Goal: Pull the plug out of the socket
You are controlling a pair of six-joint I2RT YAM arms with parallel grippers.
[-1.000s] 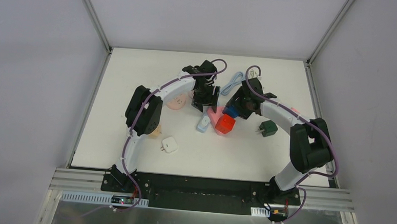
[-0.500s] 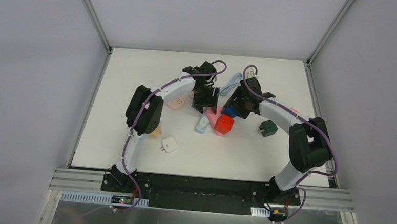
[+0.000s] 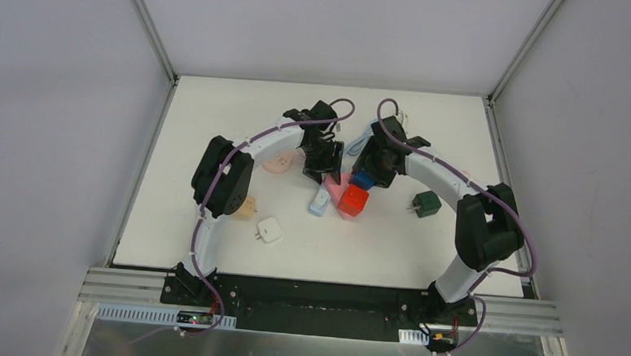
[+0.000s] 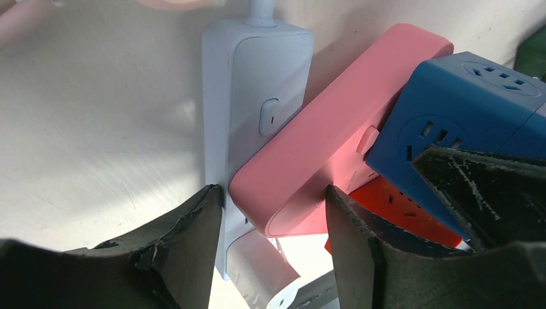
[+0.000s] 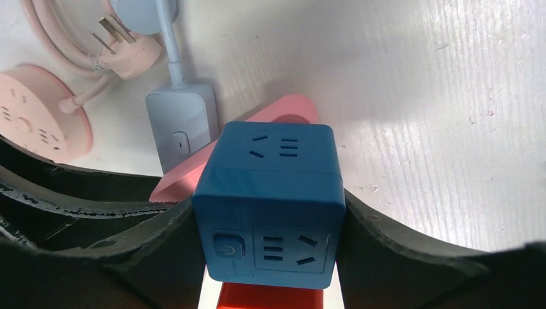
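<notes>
A blue cube socket (image 3: pixel 363 179) (image 5: pixel 273 193) rests against a pink power strip (image 3: pixel 334 181) (image 4: pixel 309 161), above a red cube socket (image 3: pixel 353 199) (image 5: pixel 270 297). Their joint and any plug pins are hidden. My right gripper (image 3: pixel 369 173) (image 5: pixel 270 225) is shut on the blue cube, one finger on each side face. My left gripper (image 3: pixel 322 167) (image 4: pixel 273 193) straddles the pink strip's near end. Its right finger presses the pink edge. Its left finger presses a pale blue strip (image 3: pixel 320 199) (image 4: pixel 238 96) lying under the pink one.
A round pink socket (image 3: pixel 279 163) (image 5: pixel 32 122) with a pink plug (image 5: pixel 125 42) and cable lies left of the cluster. A green cube adapter (image 3: pixel 427 204) sits to the right, a white adapter (image 3: pixel 270 229) near left. A pale blue cable (image 3: pixel 363 136) runs behind.
Both grippers and the cluster of sockets have shifted slightly left. The left jaws have closed in onto the strips. The right grip on the blue cube has tightened slightly.
</notes>
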